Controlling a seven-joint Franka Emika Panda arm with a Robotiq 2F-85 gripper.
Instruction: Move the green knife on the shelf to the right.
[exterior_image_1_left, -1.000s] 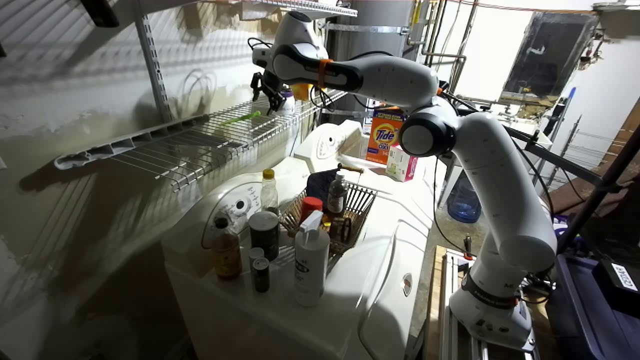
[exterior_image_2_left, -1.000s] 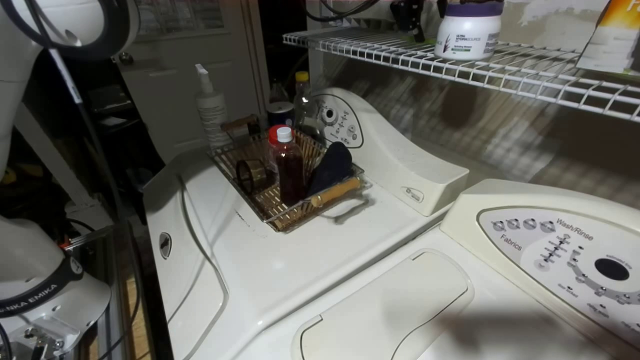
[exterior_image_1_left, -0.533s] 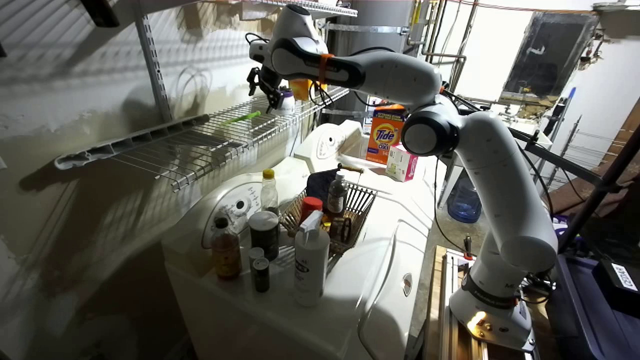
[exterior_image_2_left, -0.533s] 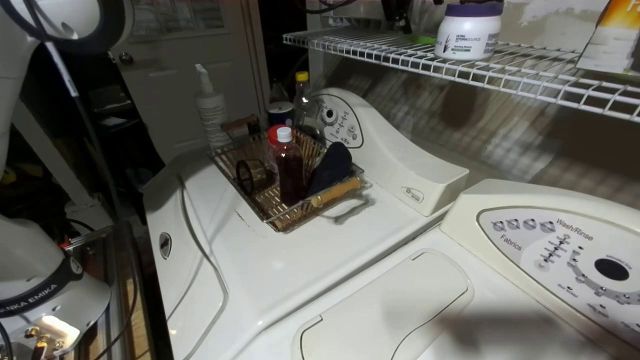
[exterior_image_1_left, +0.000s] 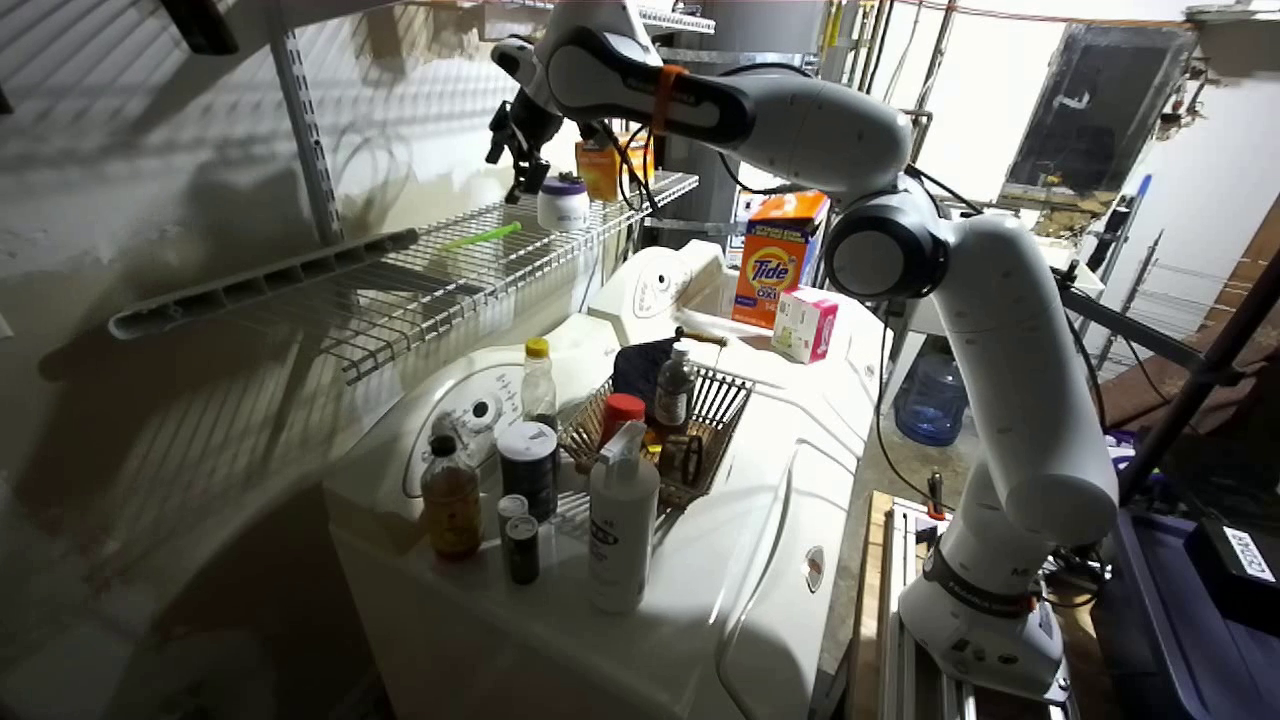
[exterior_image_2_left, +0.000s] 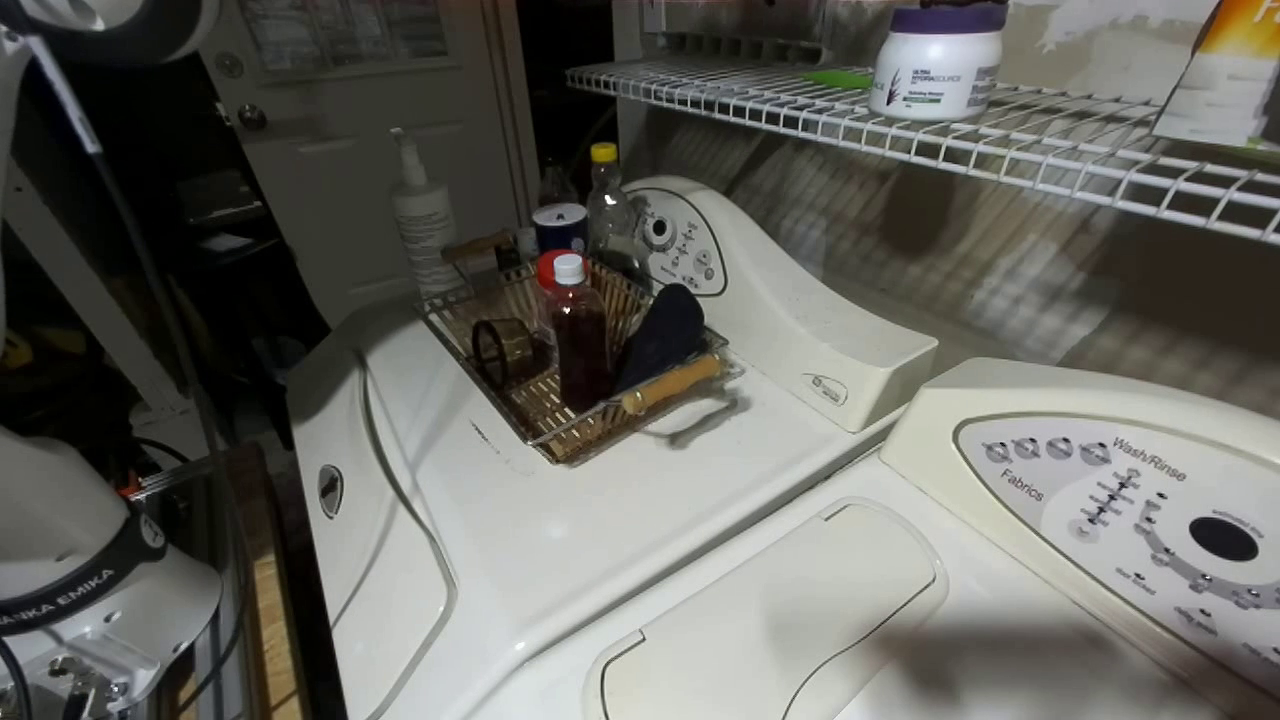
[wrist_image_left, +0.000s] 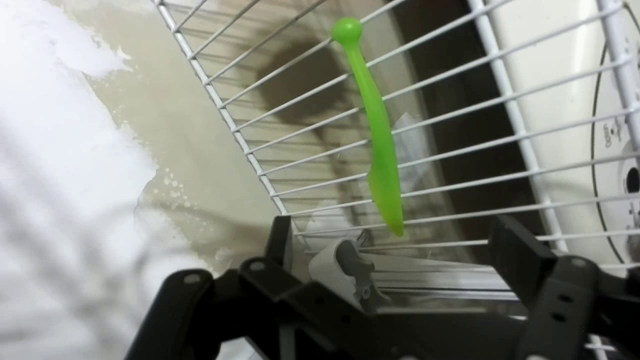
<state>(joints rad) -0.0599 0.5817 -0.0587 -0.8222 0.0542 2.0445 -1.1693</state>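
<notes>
The green knife (wrist_image_left: 382, 140) lies flat across the rods of the white wire shelf (wrist_image_left: 505, 87). In the wrist view its round knob end is at the top and its blade tip points down between the fingers. In both exterior views the knife (exterior_image_1_left: 485, 237) (exterior_image_2_left: 838, 78) rests on the shelf (exterior_image_1_left: 440, 330) (exterior_image_2_left: 890, 150), near the purple-lidded jar. My gripper (exterior_image_1_left: 510, 172) is above the shelf, higher than the knife and apart from it. In the wrist view the gripper (wrist_image_left: 395, 242) has its fingers wide apart with nothing held between them.
A white jar with a purple lid (exterior_image_1_left: 564, 207) (exterior_image_2_left: 935, 65) and an orange box (exterior_image_1_left: 610, 170) stand on the shelf beside the knife. A long grey channelled strip (exterior_image_1_left: 250, 290) lies along the shelf's wall side. Below, a wire basket (exterior_image_1_left: 715, 400) and several bottles stand on the white machine.
My gripper has risen away from the shelf and left an exterior view at its top edge, where the knife is now uncovered. The knife appears unmoved.
</notes>
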